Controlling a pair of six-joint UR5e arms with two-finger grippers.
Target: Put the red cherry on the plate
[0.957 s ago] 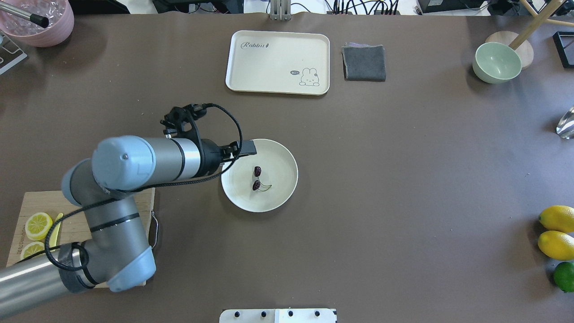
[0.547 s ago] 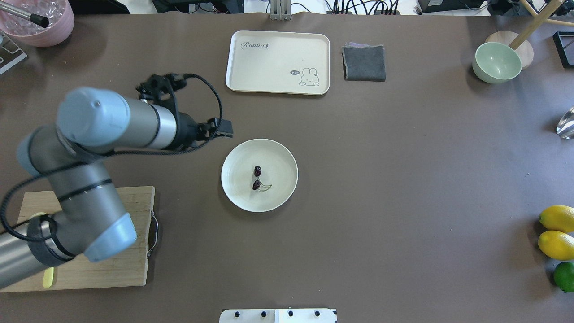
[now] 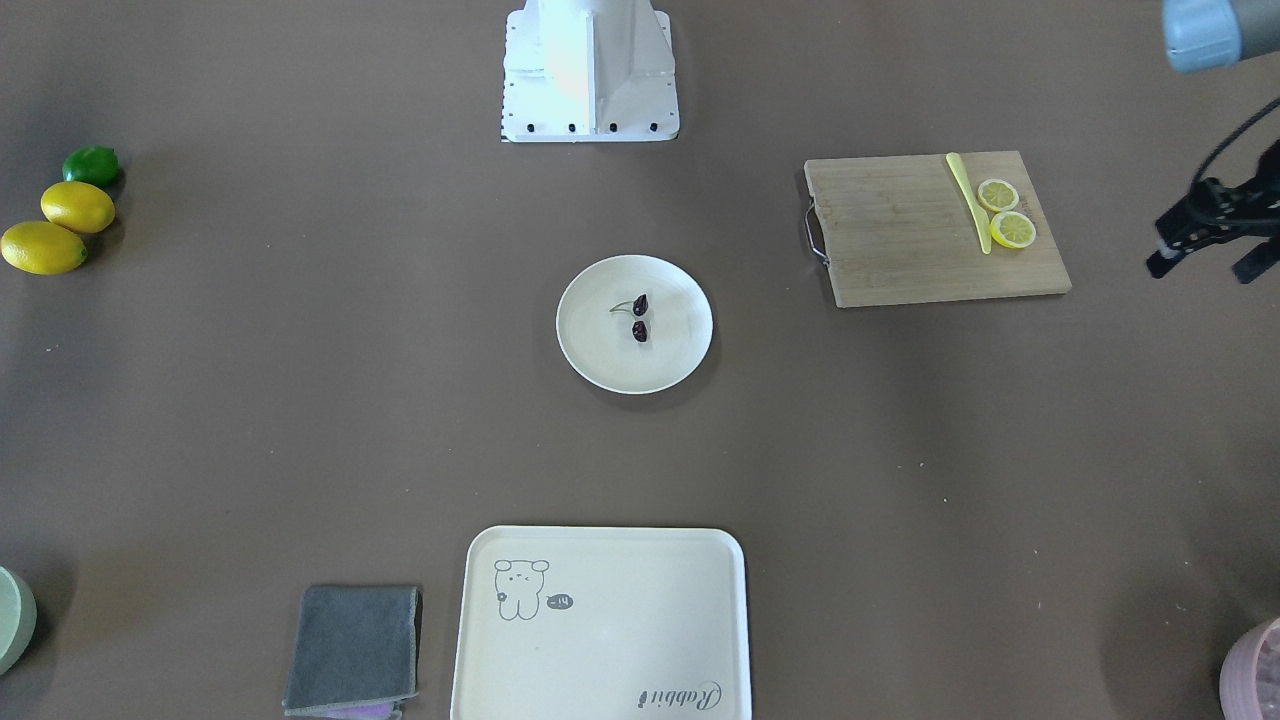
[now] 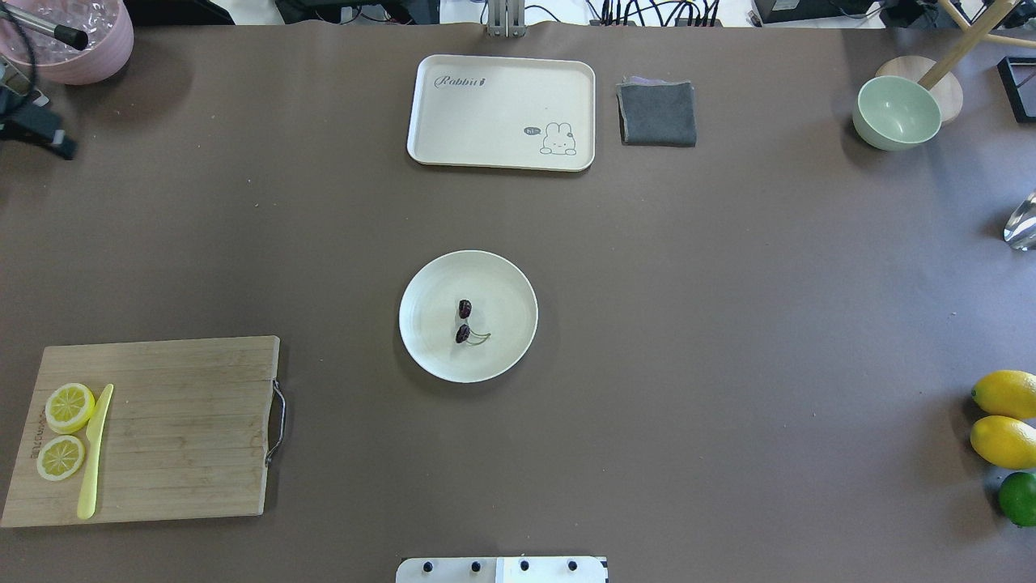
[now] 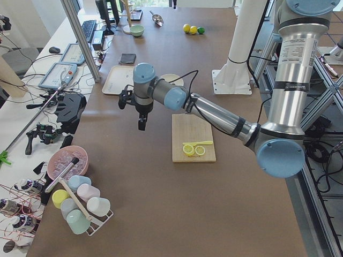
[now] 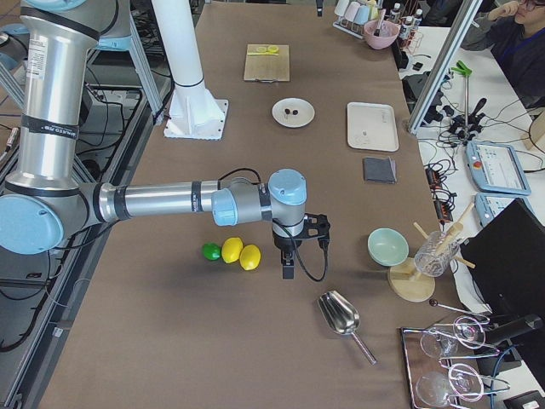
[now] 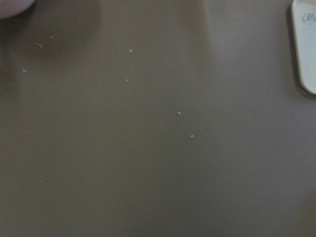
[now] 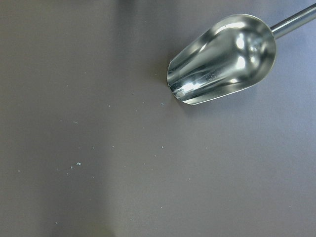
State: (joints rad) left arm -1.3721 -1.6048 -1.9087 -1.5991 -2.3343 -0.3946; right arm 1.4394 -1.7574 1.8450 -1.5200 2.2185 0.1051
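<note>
The red cherry (image 4: 464, 321) is a dark pair joined by green stems, and it lies near the middle of the round cream plate (image 4: 429, 356), also seen in the front view as cherry (image 3: 638, 318) on plate (image 3: 600, 365). My left gripper (image 3: 1200, 270) hangs far off at the table's left end, over bare table, its two fingers apart and empty. My right gripper (image 6: 288, 266) shows only in the right side view, pointing down beside the lemons; I cannot tell whether it is open or shut.
A cream rabbit tray (image 4: 502, 105) and a grey cloth (image 4: 656, 113) lie beyond the plate. A cutting board (image 4: 178, 437) with lemon slices (image 4: 69, 405) is near left. Lemons (image 4: 1008, 397), a green bowl (image 4: 897, 112) and a metal scoop (image 8: 222, 59) are on the right.
My left arm has pulled away from the plate toward the table's far left edge, uncovering the cutting board. The cherry stays still on the plate.
</note>
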